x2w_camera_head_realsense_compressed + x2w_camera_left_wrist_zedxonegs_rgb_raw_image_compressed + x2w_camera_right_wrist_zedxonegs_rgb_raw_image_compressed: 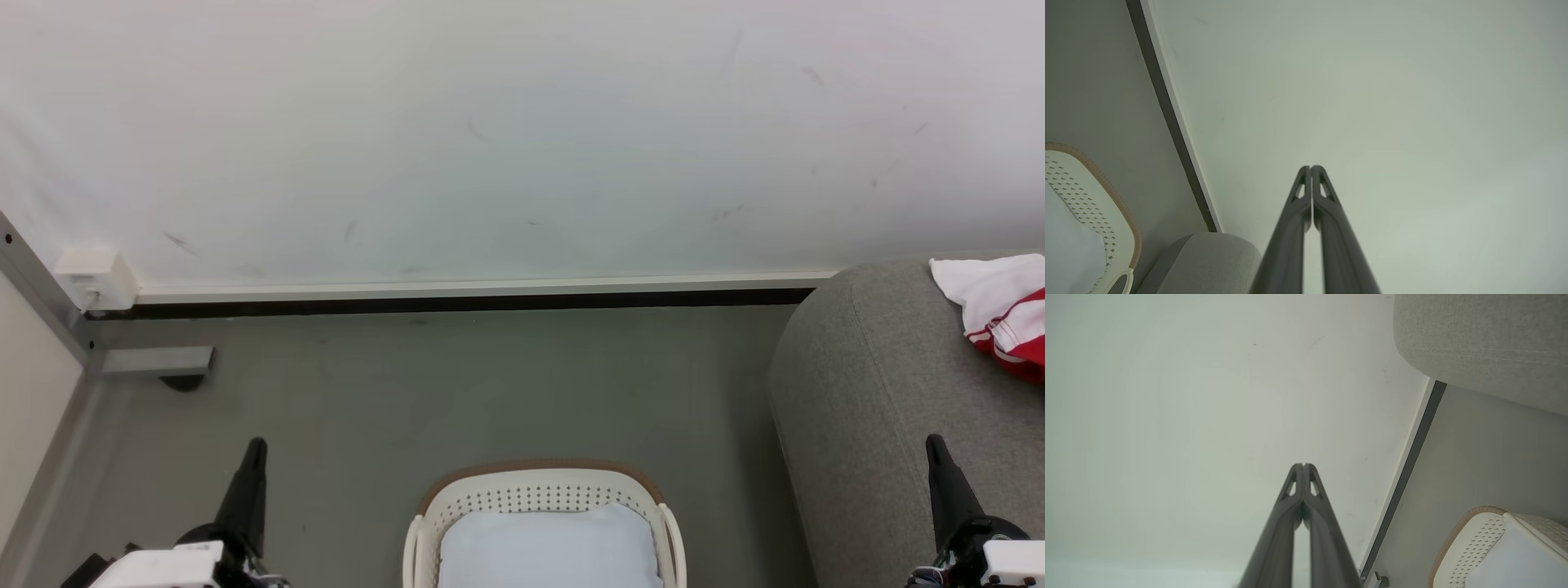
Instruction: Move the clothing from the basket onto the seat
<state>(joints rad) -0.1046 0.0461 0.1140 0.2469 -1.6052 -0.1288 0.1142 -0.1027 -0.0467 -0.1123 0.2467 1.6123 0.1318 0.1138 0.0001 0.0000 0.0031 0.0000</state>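
The cream basket (539,490) with a brown rim stands on the floor at the bottom centre, and a pale blue-white cloth (547,547) lies inside it. Red and white clothing (1008,314) lies on the grey seat (873,408) at the right. My left gripper (255,447) points up at the lower left, shut and holding nothing. Over the seat's front, at the lower right, my right gripper (935,445) is shut too and holds nothing. Both wrist views show the fingertips pressed together against the white wall: the left gripper (1310,167) and the right gripper (1303,465).
A white wall (522,139) with a dark skirting strip (457,302) runs across the back. A grey metal post with a foot (155,361) and a white box (96,278) stand at the left. Grey floor (490,392) lies between the wall and the basket.
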